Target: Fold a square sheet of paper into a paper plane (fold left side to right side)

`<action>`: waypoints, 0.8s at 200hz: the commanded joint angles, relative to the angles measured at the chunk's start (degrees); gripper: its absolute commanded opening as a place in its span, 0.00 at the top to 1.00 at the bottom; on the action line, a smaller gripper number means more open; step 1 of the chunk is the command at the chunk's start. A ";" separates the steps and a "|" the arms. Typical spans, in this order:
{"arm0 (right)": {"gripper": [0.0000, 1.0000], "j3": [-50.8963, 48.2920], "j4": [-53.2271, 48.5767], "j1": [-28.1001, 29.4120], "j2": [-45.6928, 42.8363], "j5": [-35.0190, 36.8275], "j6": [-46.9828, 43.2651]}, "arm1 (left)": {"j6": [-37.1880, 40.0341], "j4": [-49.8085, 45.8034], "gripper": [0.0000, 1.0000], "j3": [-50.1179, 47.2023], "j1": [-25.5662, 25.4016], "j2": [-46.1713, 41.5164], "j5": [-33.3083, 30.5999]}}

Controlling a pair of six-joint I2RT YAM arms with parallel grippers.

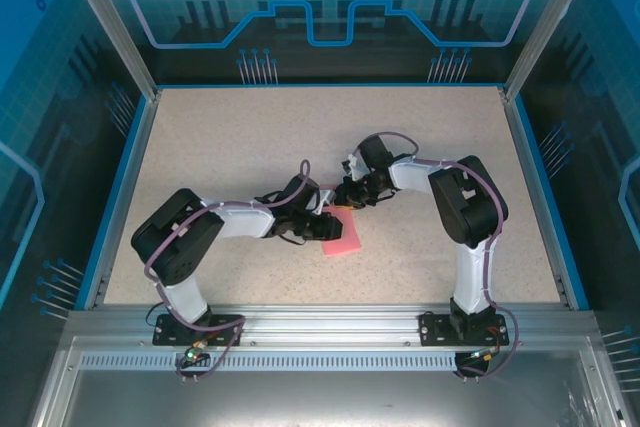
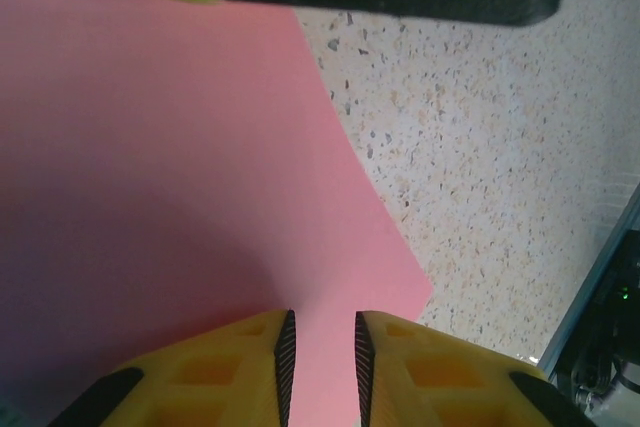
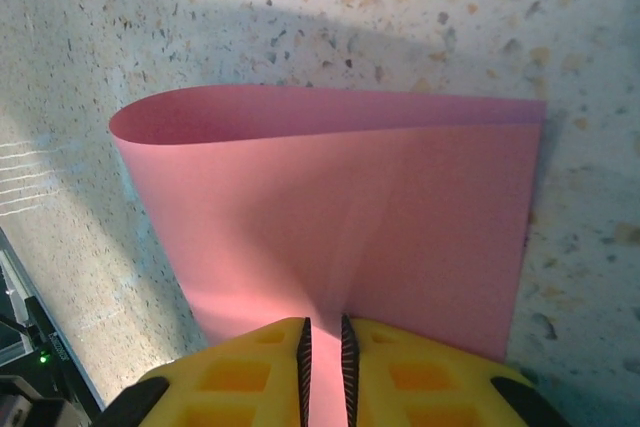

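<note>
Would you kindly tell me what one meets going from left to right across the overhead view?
Left table edge → left arm → pink paper → right arm → right table edge.

Bright even light, soft shadows, blurred foreground

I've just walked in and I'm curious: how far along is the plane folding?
Barely begun. The square sheet of paper is curled over in a soft loop, the right gripper part open over it; the left gripper is at the sheet too. No crease is pressed yet, so every fold remains.
</note>
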 commanded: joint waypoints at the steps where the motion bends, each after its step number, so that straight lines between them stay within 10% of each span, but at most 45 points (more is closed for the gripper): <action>1: 0.80 -0.02 0.11 0.58 -1.03 -1.21 0.14 | 1.02 0.01 0.74 1.36 -0.66 1.97 0.12; 84: 0.63 -5.43 -7.45 -1.11 -16.65 3.88 -5.08 | -0.70 -1.53 0.76 -0.42 -0.88 3.10 -2.97; 160: 0.82 -21.10 -3.50 3.40 -23.35 -1.29 -2.39 | -0.34 -2.57 0.76 -0.20 -0.81 2.45 -3.83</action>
